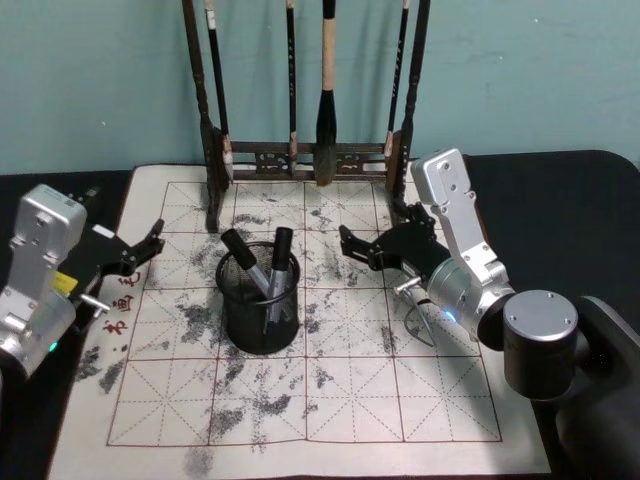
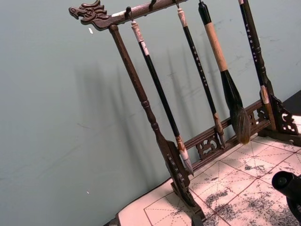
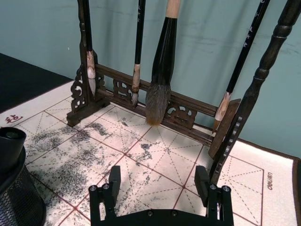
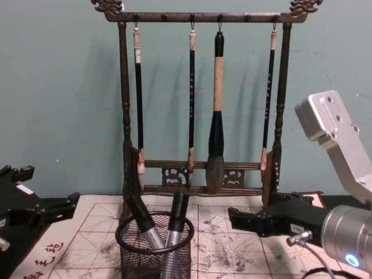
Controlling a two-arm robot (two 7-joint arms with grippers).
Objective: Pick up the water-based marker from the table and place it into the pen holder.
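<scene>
Behind pen holder (image 1: 259, 308), brush rack (image 1: 300, 155), inked mat (image 1: 350, 390)

Head view looks steeply down on the mat (image 1: 330, 400). Chest view faces level toward the far wall. Both wrist views sit low and near the mat. All four share the rack (image 4: 197, 174).

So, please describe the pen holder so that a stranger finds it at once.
On the ink-stained grid mat, in front of the tall wooden brush rack, stands the pen holder. It is a low black wire-mesh cup holding two markers, unlike the rack with its hanging brushes.
</scene>
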